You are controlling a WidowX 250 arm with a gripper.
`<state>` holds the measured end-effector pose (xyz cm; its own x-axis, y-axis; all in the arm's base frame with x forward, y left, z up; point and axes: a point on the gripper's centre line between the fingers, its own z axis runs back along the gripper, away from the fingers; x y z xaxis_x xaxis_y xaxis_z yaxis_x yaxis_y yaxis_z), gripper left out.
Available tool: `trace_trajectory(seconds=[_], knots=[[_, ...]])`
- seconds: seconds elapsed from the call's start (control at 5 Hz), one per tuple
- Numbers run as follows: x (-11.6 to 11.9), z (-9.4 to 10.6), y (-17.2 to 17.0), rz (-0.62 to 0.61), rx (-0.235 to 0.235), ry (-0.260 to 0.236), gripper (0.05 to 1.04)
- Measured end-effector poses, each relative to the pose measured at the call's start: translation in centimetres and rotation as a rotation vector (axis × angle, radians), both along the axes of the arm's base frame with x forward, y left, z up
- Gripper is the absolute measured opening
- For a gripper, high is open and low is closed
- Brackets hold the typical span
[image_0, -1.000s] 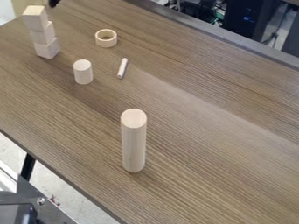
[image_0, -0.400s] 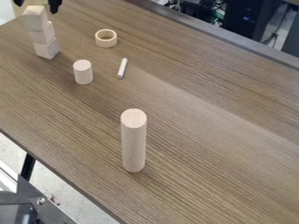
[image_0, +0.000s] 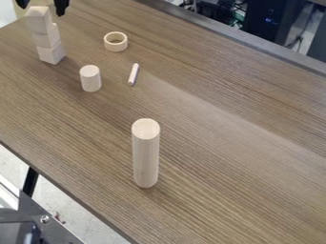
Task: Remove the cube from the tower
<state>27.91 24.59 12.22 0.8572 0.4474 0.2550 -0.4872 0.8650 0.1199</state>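
Currently, the top cube (image_0: 39, 20) is seated on two lower cubes (image_0: 48, 39) at the table's upper left. My pincer (image_0: 43, 6), at the cube's upper end, is wide open and unloaded. Outward from the stack: short cylinder (image_0: 90, 81), upright; ring (image_0: 116, 47); thin rod (image_0: 133, 75), lying; tall cylinder (image_0: 146, 159), upright, well apart.

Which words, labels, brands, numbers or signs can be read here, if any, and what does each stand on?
None can be read.
Three stacked cubes, short cylinder, tall cylinder, ring, thin rod: no print visible.
Dark equipment at upper right: a small blue glow, too small to make out as text.
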Motion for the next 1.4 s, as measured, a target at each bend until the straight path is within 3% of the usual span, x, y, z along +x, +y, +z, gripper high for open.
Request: trace_trajectory(seconds=[0.6,0.8,1.0,1.2,1.4], knots=[[-0.1,-1.0,1.1,0.015,-0.021,0.016,0.982],[-0.1,-1.1,1.1,0.02,-0.034,0.003,0.881],[-0.3,-1.2,1.6,0.028,-0.028,-0.006,0.591],[-0.4,-1.3,1.6,0.024,-0.03,-0.003,0.479],[-0.8,-1.5,1.3,0.007,-0.024,0.002,0.479]])
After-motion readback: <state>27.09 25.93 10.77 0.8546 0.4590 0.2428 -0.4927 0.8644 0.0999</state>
